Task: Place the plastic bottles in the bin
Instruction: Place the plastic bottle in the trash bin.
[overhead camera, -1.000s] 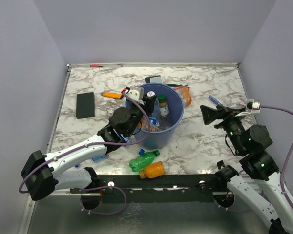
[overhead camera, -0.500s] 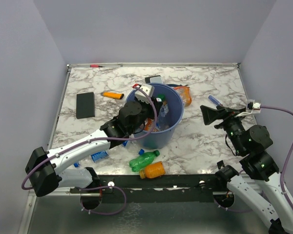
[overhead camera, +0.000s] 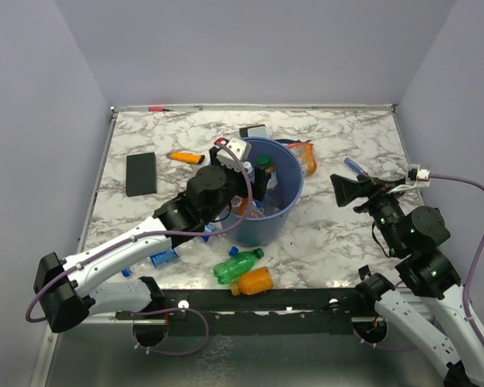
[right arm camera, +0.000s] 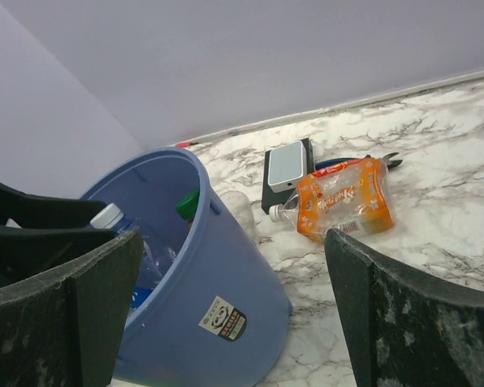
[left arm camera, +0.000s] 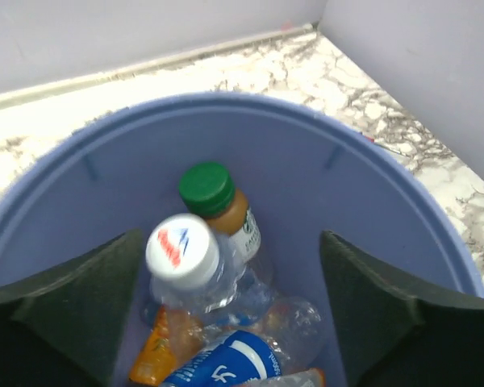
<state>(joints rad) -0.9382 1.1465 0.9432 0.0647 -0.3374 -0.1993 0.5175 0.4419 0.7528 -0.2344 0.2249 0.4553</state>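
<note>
Tabletop [overhead camera: 347, 137], marble-patterned, walled on three sides.

Bin [overhead camera: 262, 230], large round blue bucket, upright near the table's middle; every place below is given from it.

Left gripper [left arm camera: 230, 242], hanging over the bin's mouth at its left rim, fingers spread wide, gripping nothing; the wrist view looks inside at a slant.

Right gripper [overhead camera: 339, 190], well to the right of the bin and raised off the table, fingers likewise far apart and empty.

Inside the bin:
- clear bottle with white cap [left arm camera: 185, 258], standing between the left fingers in the wrist view but touching neither
- brown bottle with green cap [left arm camera: 218, 201], leaning on the far wall
- blue-labelled bottle [left arm camera: 226, 363] and orange bottle [left arm camera: 157, 355], lying at the bottom

Outside the bin:
- orange-labelled clear bottle [right arm camera: 343, 197], lying at its far right, close by
- green bottle [overhead camera: 236, 265] and orange-filled bottle [overhead camera: 252, 281], side by side just in front
- blue-labelled bottle on the table [overhead camera: 163, 258], front left, partly under the left arm
- black rectangle [overhead camera: 141, 173], flat, well to the left
- grey-topped box [right arm camera: 289, 165], just behind
- orange marker [overhead camera: 185, 157], behind and left
</note>
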